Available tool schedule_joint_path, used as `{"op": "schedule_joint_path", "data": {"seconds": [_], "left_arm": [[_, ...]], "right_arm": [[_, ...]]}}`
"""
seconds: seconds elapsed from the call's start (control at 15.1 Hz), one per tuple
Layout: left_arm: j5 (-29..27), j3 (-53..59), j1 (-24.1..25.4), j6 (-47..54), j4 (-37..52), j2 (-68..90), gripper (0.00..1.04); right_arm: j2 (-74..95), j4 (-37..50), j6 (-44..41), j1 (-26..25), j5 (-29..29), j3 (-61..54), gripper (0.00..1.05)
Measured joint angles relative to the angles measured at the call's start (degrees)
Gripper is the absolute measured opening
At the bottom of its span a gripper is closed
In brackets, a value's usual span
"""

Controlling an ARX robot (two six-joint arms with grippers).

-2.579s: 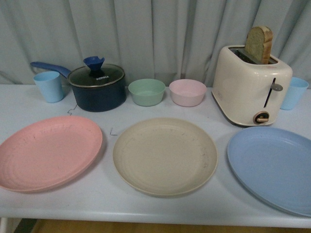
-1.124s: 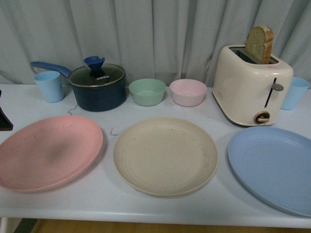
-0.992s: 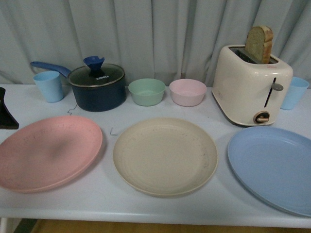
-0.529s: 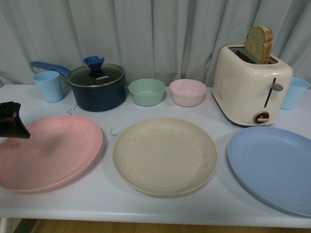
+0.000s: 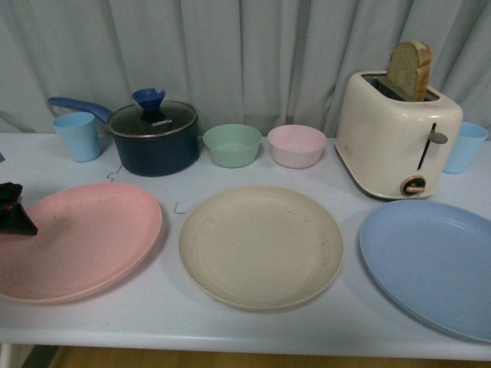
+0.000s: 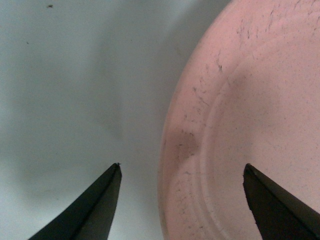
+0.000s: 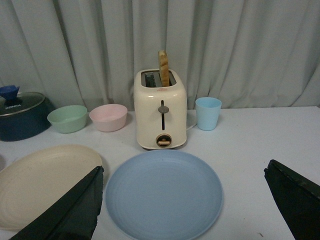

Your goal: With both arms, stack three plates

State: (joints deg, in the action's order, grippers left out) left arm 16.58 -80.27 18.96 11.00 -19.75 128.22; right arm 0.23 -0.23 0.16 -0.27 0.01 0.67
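Three plates lie in a row on the table. The pink plate (image 5: 80, 239) is at the left, the beige plate (image 5: 261, 245) in the middle, the blue plate (image 5: 433, 264) at the right. My left gripper (image 5: 15, 211) shows as a black tip at the left frame edge, over the pink plate's outer rim. In the left wrist view the left gripper (image 6: 182, 172) is open and straddles the pink plate's rim (image 6: 172, 150). My right gripper (image 7: 185, 175) is open, held level, back from the blue plate (image 7: 164, 195) at the table's near side; it is not in the front view.
Behind the plates stand a light blue cup (image 5: 77, 136), a dark pot with lid (image 5: 153, 136), a mint bowl (image 5: 232, 145), a pink bowl (image 5: 296, 146), a cream toaster with bread (image 5: 397, 134) and another blue cup (image 5: 464, 146). A curtain hangs behind.
My left gripper came into view at the left edge, moved right toward the pink plate, then dropped lower and back slightly left over its rim. The plates have not moved.
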Motion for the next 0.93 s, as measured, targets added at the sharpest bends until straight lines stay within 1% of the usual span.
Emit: {"op": "schedule_joint_path", "data": {"seconds": [0.4,0.46,0.53,0.73,0.93], "left_arm": [[0.4,0.3,1.1,-0.2,0.5,0.5,0.11],[1.3,0.6,1.4,-0.9,0.9,0.1,0.03],[1.7,1.6,1.6,-1.8,1.3,-1.0,0.02],[0.2,5.0,1.6,-3.6,2.6,-4.5,0.02],[-2.9,8.4,-0.1,-5.2,2.6,-11.0,0.02]], "right_arm": [[0.0,0.0,0.0,0.0,0.0,0.0,0.98],[0.0,0.0,0.0,0.0,0.0,0.0,0.98],[0.0,0.0,0.0,0.0,0.0,0.0,0.98],[0.0,0.0,0.0,0.0,0.0,0.0,0.98],[0.0,0.0,0.0,0.0,0.0,0.0,0.98]]}}
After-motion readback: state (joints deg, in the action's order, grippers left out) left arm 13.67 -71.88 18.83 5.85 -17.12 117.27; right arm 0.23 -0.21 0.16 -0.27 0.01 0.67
